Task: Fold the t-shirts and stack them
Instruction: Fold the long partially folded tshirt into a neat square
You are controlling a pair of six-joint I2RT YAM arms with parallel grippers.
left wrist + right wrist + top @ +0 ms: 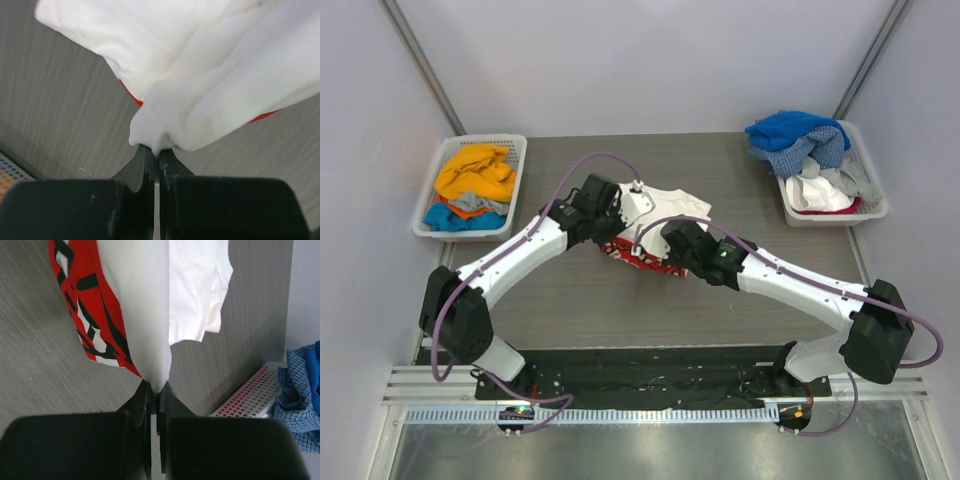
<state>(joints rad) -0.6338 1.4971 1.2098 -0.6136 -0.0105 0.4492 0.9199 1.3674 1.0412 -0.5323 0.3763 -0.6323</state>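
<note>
Two robot arms reach in from the near edge of a grey wood-grain bench [560, 300] and meet at a white t-shirt [670, 208] [200, 75] [195, 285]. The shirt is held at the middle of the bench. The left arm [510, 255] comes in from the shirt's near left. The left jaws are pressed together on a pinch of plain white cloth at the shirt's left side. The right arm [800, 285] comes in from the shirt's near right. The right jaws are clamped on the shirt's near edge, just beside its red logo [642, 260] [90, 315] with black and white marks. Whether the shirt is lifted off the bench cannot be told.

Beyond the shirt to its left, a white slatted basket [425, 228] holds an orange shirt [475, 172] over grey and blue cloth. Beyond the shirt to its right, a second white basket [873, 212] [250, 395] holds a blue shirt [790, 130], a blue-checked shirt [810, 155] [300, 400] and pale cloth.
</note>
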